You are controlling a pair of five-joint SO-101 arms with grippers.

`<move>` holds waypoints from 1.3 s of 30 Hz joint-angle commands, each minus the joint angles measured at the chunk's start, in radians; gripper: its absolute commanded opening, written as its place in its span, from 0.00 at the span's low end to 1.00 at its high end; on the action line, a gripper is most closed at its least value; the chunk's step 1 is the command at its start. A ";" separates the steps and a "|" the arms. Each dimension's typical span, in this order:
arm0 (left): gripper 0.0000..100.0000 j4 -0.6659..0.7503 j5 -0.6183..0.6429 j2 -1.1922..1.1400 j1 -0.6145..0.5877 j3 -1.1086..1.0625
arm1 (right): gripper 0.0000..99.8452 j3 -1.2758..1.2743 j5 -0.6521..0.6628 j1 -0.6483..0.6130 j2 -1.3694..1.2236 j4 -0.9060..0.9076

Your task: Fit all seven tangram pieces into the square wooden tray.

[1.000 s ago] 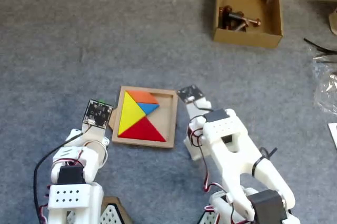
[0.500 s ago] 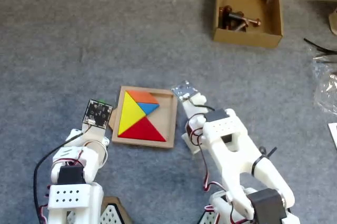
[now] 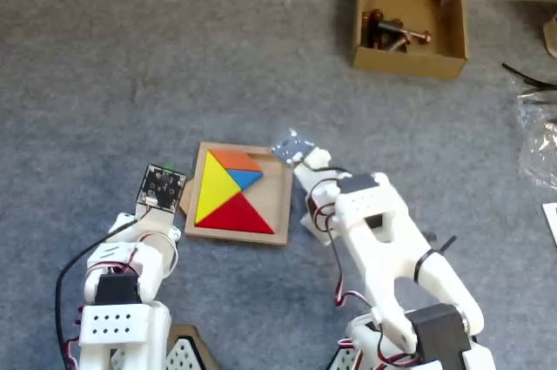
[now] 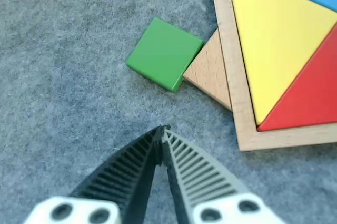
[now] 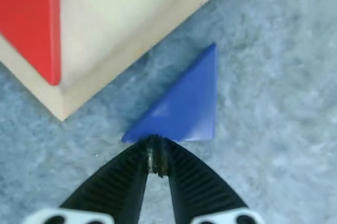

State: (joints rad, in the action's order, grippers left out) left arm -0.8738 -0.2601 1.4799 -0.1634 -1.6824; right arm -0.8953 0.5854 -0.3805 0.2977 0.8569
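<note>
Your square wooden tray (image 3: 278, 203) lies part filled on nubby grey carpet (image 3: 130, 83).
Your left gripper (image 4: 160, 130), ribbed fingers pressed together, sits near a glossy green square block (image 4: 164, 54). Your right gripper (image 5: 154, 145), fingers together, meets a flat dark blue triangle (image 5: 184, 105) beside the tray.

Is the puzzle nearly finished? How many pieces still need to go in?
About halfway. Done: the yellow piece, orange piece, light blue piece and red piece lie in the tray. In hand: nothing gripped, but the right gripper, shut, has its tips at the edge of the dark blue triangle. Left: that triangle, plus the green square and wooden triangle lying outside the tray near the left gripper.
</note>
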 commanded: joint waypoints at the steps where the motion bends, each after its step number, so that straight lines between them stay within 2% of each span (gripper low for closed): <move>1: 0.01 -0.003 -0.008 0.015 0.012 -0.022 | 0.01 0.096 0.021 0.012 0.008 0.050; 4: 0.01 -0.003 -0.008 0.015 0.012 -0.022 | 0.01 0.196 -0.008 0.012 0.008 0.199; 8: 0.01 -0.003 -0.008 0.015 0.012 -0.022 | 0.01 0.352 -0.213 0.015 0.005 0.377; 11: 0.01 -0.003 -0.008 0.015 0.012 -0.022 | 0.02 0.430 -0.336 0.012 -0.001 0.435; 15: 0.01 -0.003 -0.008 0.015 0.012 -0.022 | 0.14 0.464 -0.473 0.012 -0.002 0.435; 19: 0.01 -0.003 -0.008 0.015 0.012 -0.022 | 0.24 0.420 -0.529 0.012 -0.002 0.429; 27: 0.01 -0.003 -0.008 0.015 0.012 -0.022 | 0.25 0.249 -0.741 0.010 -0.002 0.231; 34: 0.01 -0.003 -0.008 0.015 0.012 -0.022 | 0.25 0.219 -0.747 -0.062 -0.018 0.157; 39: 0.01 -0.003 -0.008 0.015 0.012 -0.022 | 0.25 0.272 -0.747 -0.065 -0.197 0.166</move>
State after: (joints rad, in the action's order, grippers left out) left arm -0.8738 -0.2601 1.4799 -0.1634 -1.6824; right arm -0.6882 -0.1511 -0.4296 0.1811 1.0349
